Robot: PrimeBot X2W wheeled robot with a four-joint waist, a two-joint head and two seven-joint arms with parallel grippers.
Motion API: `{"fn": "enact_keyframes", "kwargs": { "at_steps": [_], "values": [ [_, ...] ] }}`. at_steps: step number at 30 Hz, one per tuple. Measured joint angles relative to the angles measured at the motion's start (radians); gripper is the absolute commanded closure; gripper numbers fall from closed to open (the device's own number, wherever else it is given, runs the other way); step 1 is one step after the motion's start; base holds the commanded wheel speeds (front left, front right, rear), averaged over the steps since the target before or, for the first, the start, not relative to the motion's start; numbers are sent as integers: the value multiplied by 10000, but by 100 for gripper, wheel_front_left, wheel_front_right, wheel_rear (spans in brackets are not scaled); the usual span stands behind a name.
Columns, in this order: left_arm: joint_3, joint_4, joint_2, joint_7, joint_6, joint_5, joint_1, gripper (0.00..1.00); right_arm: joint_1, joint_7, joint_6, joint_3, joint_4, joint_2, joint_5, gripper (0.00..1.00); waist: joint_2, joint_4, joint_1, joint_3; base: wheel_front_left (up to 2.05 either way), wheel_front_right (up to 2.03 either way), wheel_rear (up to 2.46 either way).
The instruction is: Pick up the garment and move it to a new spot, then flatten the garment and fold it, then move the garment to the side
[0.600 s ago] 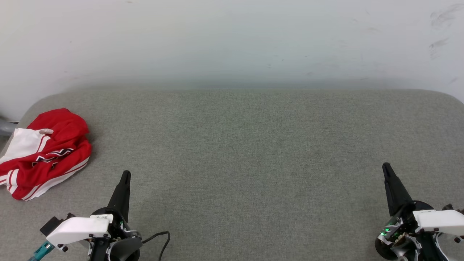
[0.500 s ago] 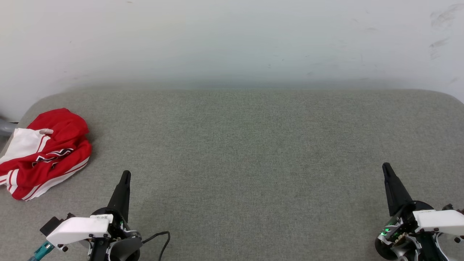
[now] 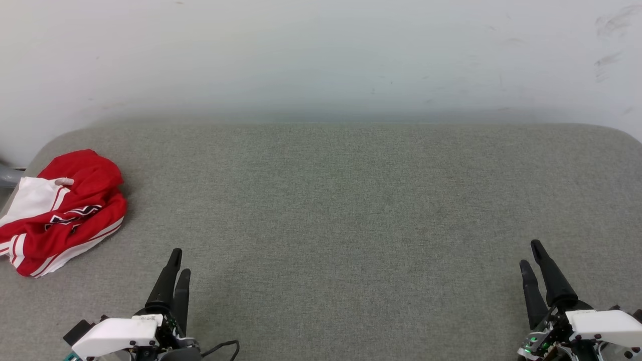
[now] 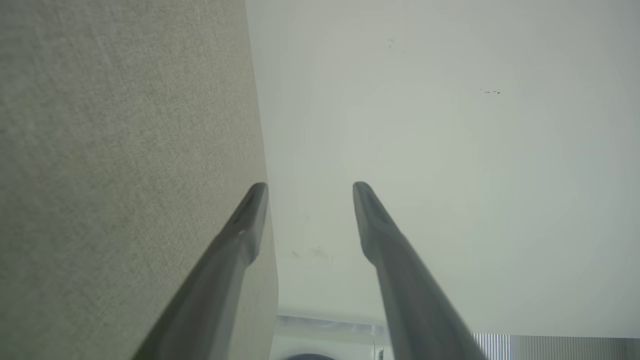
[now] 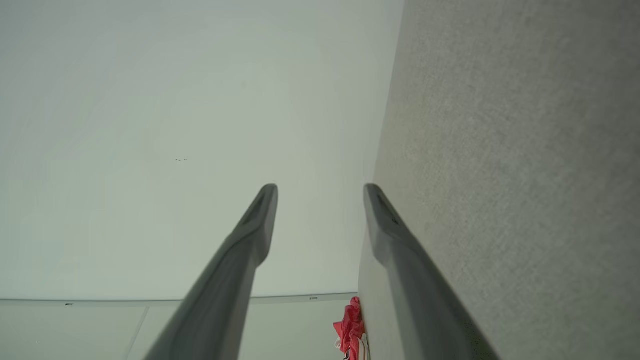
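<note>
The garment (image 3: 60,210) lies crumpled at the far left edge of the grey padded table (image 3: 341,200), red with a white sleeve and striped trim showing. It appears again as a small red heap, the garment (image 5: 352,327), low in the right wrist view. My left gripper (image 3: 179,261) hovers at the lower left, well right of and nearer than the garment, open with nothing between its fingers (image 4: 247,227). My right gripper (image 3: 530,254) is at the lower right, far from the garment, open and empty, its fingers (image 5: 385,225) spread apart.
A pale wall (image 3: 321,55) rises behind the table's far edge. The table's corners are rounded at left and right. A grey object (image 3: 7,175) pokes in at the left edge, just behind the garment.
Both grippers have drawn back toward the bottom edge and opened, so two fingers of each show now instead of one. The garment has not moved.
</note>
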Motion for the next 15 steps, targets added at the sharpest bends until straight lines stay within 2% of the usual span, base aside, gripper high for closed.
{"fn": "enact_keyframes", "kwargs": {
  "at_steps": [5,10,15],
  "values": [
    [0,-81,-10,-234,0,94,85,0,102,-230,-2,63,31,4,-165,0,0,-2,0,9,0,0,0],
    [236,-234,-8,-562,2,1053,85,0,103,-569,-2,0,-203,6,-1277,0,0,-2,0,31,0,0,0],
    [257,-570,-10,-800,213,2123,81,0,103,-790,-2,-71,-535,10,-2397,0,0,6,0,57,0,0,0]
  ]
}}
